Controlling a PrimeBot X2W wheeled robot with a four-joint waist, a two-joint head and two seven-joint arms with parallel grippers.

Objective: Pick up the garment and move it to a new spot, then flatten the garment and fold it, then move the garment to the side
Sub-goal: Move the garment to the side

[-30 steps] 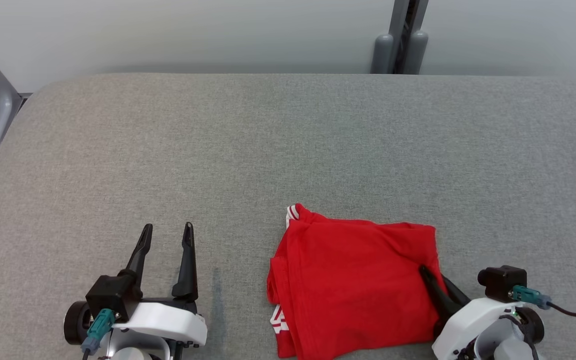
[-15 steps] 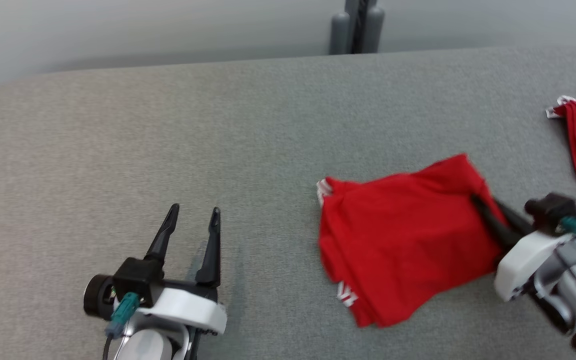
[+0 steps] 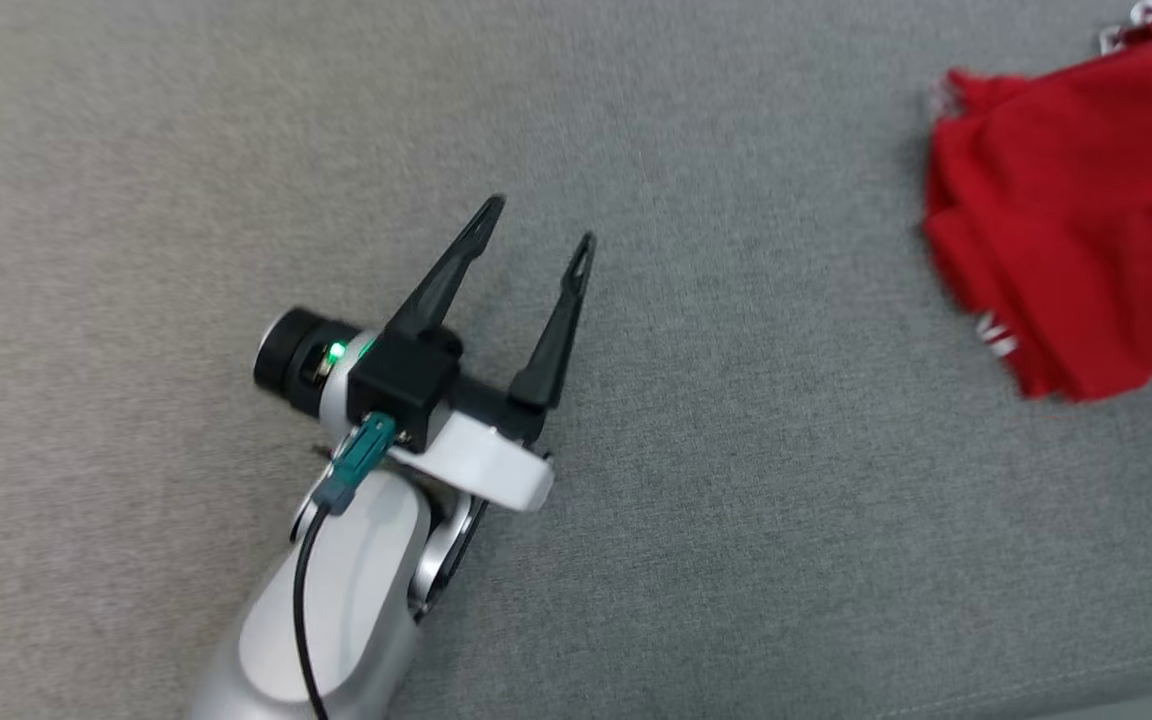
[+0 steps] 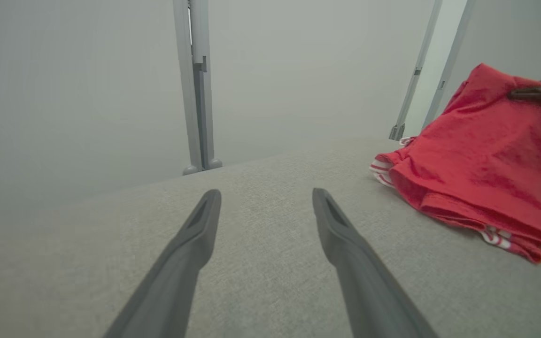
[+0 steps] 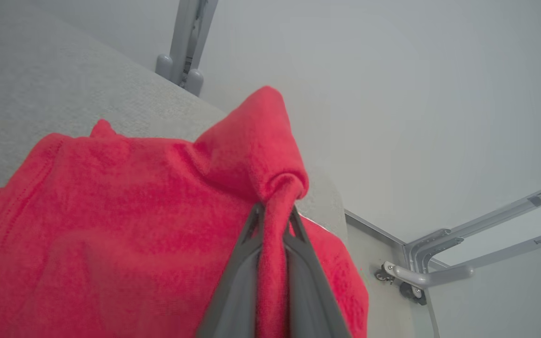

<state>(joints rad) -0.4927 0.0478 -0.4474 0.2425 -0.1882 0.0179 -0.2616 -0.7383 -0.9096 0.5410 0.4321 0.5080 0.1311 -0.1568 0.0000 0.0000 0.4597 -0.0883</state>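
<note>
Red knit cloth, folded into a thick pad: the garment (image 3: 1076, 220) is held up at the far right of the head view over the grey fabric-covered table (image 3: 736, 520), with its right part cut off by the frame edge. White-striped trim shows at its upper left corner, and a scrap of white print at its lower left edge.

On the right gripper (image 5: 275, 211), the fingers are drawn narrow and pinch a bunched ridge of the garment (image 5: 111, 225) between them. The cloth rises in a peak just above the fingertips, and the rest of the fold spreads away to the left and below in the right wrist view. In the left wrist view, this gripper's dark fingers (image 4: 538, 94) come in from the right edge and meet the garment (image 4: 482, 159) at its top corner. That corner is raised. The lower folded edge runs along the table, but whether it touches is unclear.

On the left gripper (image 3: 540, 220), the fingers are spread wide with nothing between them. It is over bare table, well apart from the garment, which lies off to its right. Its own wrist view shows both fingers (image 4: 195, 244) framing plain grey fabric, with the red fold beyond the right-hand finger and not touching it.

Behind the table's far edge are a grey upright post (image 4: 196, 94) and a pale wall (image 4: 64, 70). A grey metal frame (image 5: 439, 274) stands past the table corner.
</note>
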